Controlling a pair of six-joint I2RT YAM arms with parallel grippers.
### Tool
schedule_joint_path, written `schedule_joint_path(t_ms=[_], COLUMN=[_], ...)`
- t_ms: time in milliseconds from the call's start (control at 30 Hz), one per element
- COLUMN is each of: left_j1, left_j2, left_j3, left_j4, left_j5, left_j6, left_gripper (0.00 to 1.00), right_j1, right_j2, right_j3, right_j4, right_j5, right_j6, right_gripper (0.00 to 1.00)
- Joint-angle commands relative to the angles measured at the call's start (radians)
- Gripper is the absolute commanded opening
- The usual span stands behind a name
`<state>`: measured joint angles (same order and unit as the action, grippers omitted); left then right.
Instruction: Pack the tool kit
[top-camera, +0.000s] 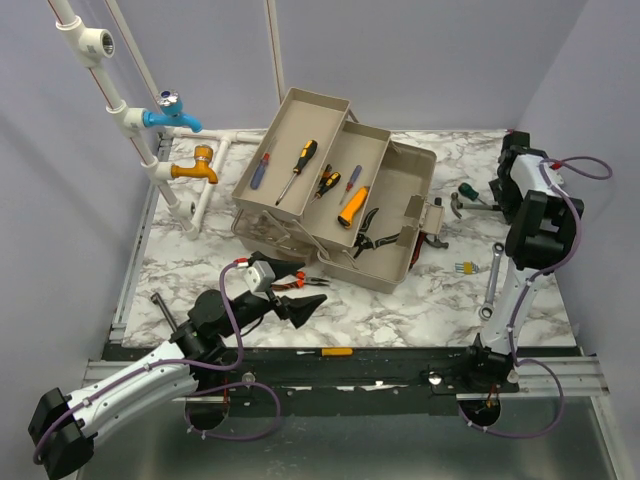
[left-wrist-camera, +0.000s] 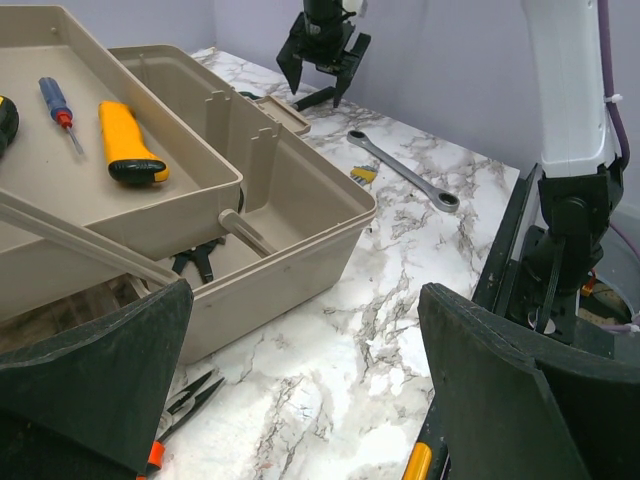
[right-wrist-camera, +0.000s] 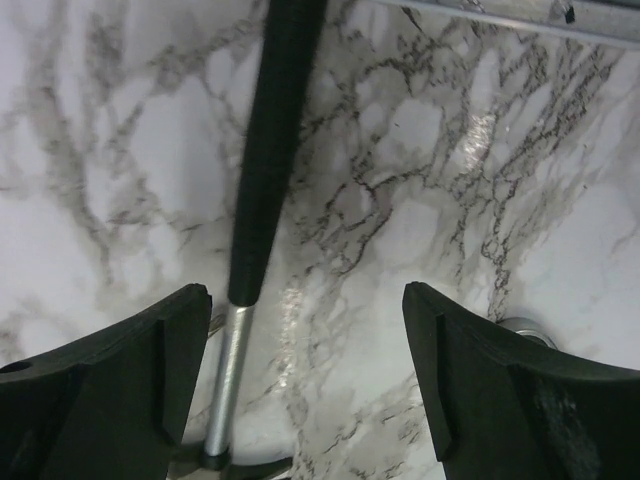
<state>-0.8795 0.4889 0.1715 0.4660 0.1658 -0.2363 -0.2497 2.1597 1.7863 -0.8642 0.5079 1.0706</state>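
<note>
Toolbox (top-camera: 400, 178) long axis near-to-far, left end effector (left-wrist-camera: 305, 298) apart, right end effector (right-wrist-camera: 305, 295) apart above black tool handle (right-wrist-camera: 265, 150)

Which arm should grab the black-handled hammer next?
The right arm. Its open right gripper hangs directly over the hammer, with the handle lined up between its fingers. The left gripper sits on the other side of the toolbox, by the red-handled pliers.

black-handled tool (right-wrist-camera: 264, 150) cropped at both ends, pliers (left-wrist-camera: 195, 393) handles mostly hidden

Toolbox (top-camera: 400, 190) open; wrench (top-camera: 492, 283) lies outside.
</note>
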Motion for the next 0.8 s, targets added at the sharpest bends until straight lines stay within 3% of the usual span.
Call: schedule_joint_path(t_ms=[0, 367, 500, 533, 600, 667, 700, 767], left_j1=[-0.006, -0.006, -0.006, -0.006, -0.006, -0.006, -0.006, -0.006], left_j2=[-0.004, 0.008, 0.012, 0.015, 0.02, 0.022, 0.023, 0.023], left_j3=[-0.004, -0.001, -0.001, -0.001, 0.001, 0.003, 0.004, 0.002], left_j4=[0.004, 0.002, 0.006, 0.007, 0.008, 0.008, 0.008, 0.008], left_j5=[-0.006, -0.016, -0.015, -0.015, -0.015, -0.015, -0.015, -0.016], left_j6=[0.002, 0.008, 0.009, 0.009, 0.009, 0.011, 0.011, 0.012], left_gripper=[0.99, 0.99, 0.99, 0.99, 0.99, 0.99, 0.99, 0.99], right_j1=[-0.002, -0.035, -0.045, -0.045, -0.045, -0.046, -0.049, -0.051], right_j2=[0.066, 0.209, 0.211, 0.209, 0.195, 0.168, 0.155, 0.12], right_j3=[0.041, 0.16, 0.168, 0.168, 0.151, 0.112, 0.089, 0.052], right_j4=[-0.138, -0.129, -0.11, -0.113, -0.112, -0.094, -0.084, -0.07], right_j5=[0.053, 0.043, 0.021, 0.017, 0.001, -0.015, -0.035, -0.06], right_j6=[0.094, 0.12, 0.108, 0.109, 0.116, 0.127, 0.135, 0.137], right_gripper=[0.84, 0.83, 0.78, 0.71, 0.44, 0.07, 0.01, 0.01])
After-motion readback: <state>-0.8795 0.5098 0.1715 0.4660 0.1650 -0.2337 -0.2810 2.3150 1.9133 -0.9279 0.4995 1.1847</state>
